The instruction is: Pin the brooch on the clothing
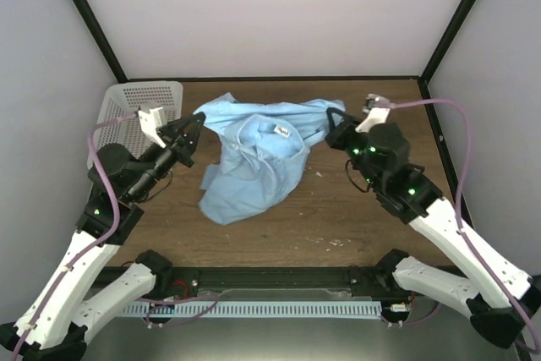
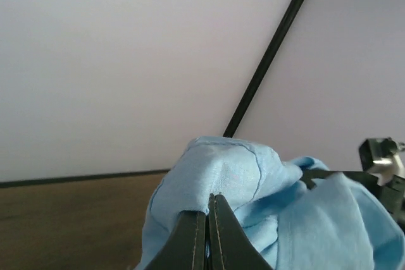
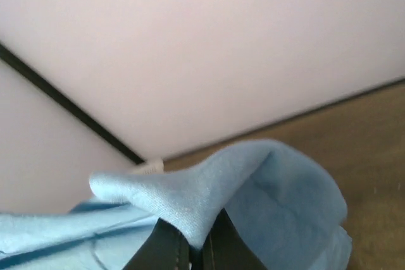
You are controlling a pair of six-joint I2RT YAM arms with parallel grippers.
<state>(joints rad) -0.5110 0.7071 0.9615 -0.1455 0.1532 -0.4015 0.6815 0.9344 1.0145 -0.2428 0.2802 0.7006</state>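
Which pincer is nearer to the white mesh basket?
Left. The left pincer grips the shirt just right of the basket; the right pincer grips the shirt's opposite edge, far from it.

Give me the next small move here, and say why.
Probably draw the arms gently apart to spread the shirt flat for pinning: the left gripper and right gripper each pinch a fold at its opposite sides, and it hangs crumpled.
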